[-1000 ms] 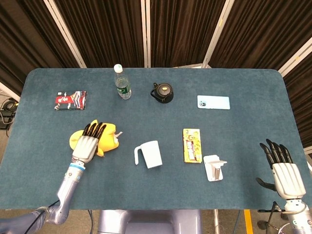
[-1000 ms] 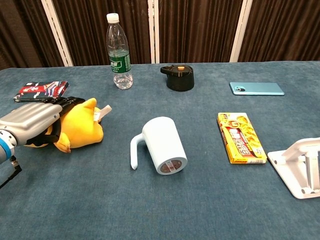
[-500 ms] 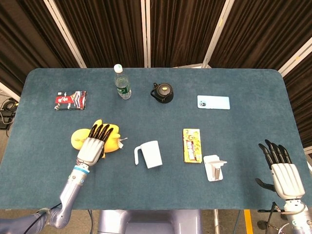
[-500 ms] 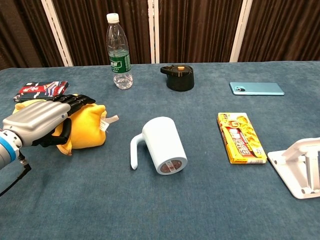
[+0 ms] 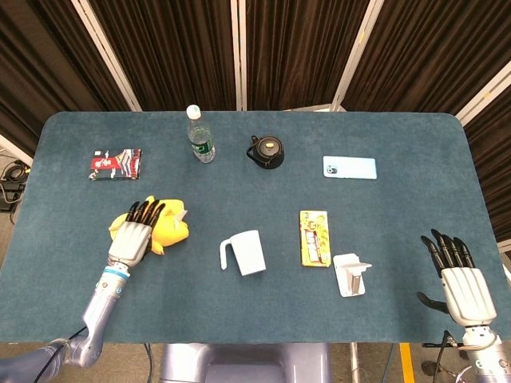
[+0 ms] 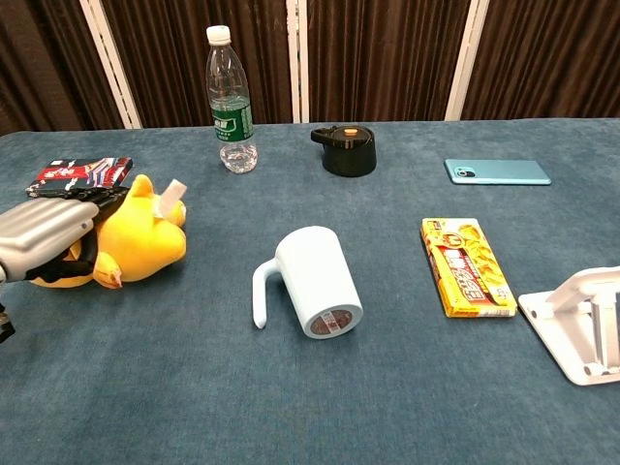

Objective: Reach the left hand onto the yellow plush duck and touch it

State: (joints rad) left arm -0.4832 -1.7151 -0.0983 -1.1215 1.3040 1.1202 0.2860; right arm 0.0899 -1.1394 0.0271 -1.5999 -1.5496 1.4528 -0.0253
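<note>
The yellow plush duck lies on the left side of the blue table; in the chest view the duck shows its white tag sticking up. My left hand lies flat on the duck's left half, dark fingers stretched over its top. From the chest camera the left hand covers the duck's left side, its thumb down against the plush. Far off at the front right corner, my right hand hovers with fingers spread and nothing in it.
A white mug lies on its side right of the duck. A water bottle, black lidded pot, phone and red packet sit at the back. A yellow snack box and white stand lie right.
My left hand swung right and then back left, and the duck shifted and rolled with it; its tag now points up. The right hand barely moved.
</note>
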